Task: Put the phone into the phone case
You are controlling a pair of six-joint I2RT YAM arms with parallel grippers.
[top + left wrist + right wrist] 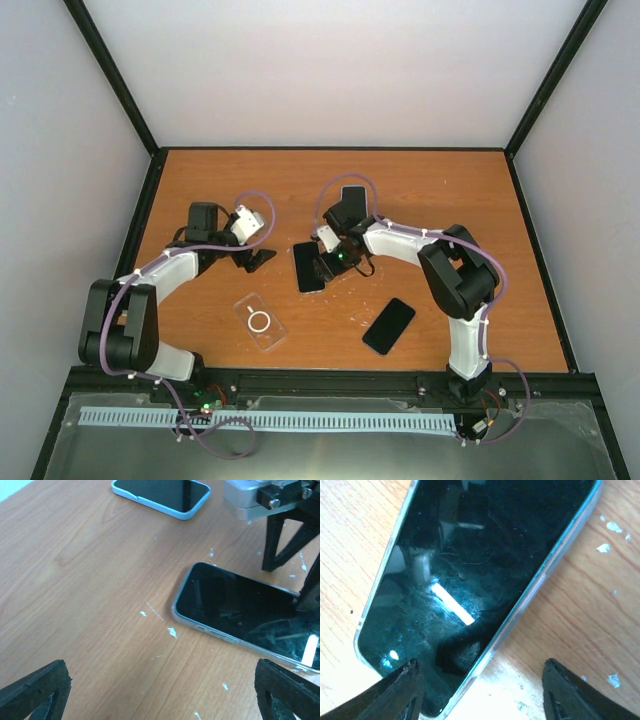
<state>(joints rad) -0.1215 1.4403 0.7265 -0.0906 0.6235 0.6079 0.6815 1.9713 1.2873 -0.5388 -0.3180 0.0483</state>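
A black phone (308,267) lies face up mid-table, with a clear rim around its edge; it also shows in the left wrist view (235,610) and the right wrist view (480,565). My right gripper (328,265) (480,666) is open, low over the phone's end, one finger (400,690) over its corner and the other over bare wood. My left gripper (258,260) (161,666) is open and empty just left of the phone. An empty clear case (260,322) with a white ring lies near the front. A bare black phone (388,326) lies at the front right.
A phone in a light-blue case (352,195) (162,495) lies behind the right wrist. The wooden table (200,180) carries small white scuffs. Black frame posts and white walls bound the workspace.
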